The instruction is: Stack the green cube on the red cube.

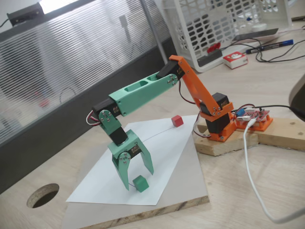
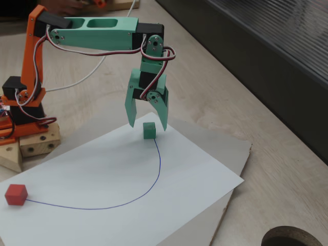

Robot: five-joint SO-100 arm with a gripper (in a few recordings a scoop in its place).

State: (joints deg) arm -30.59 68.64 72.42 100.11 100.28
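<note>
The tool (image 2: 147,124) is held partly open, pointing down, gripping nothing. The green cube (image 2: 149,130) is seen on the white paper sheet (image 2: 118,189) just below the spread fingers. The red cube (image 2: 16,195) lies well apart on the same sheet.

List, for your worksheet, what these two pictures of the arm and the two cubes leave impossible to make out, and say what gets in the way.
1. Whether the open gripper touches the green cube: both fixed views leave the gap unclear.
2. The print on the red-and-white box: too small in a fixed view.
3. The basket: cut off by the top edge.
4. The red cube: its far faces are turned away.
</note>
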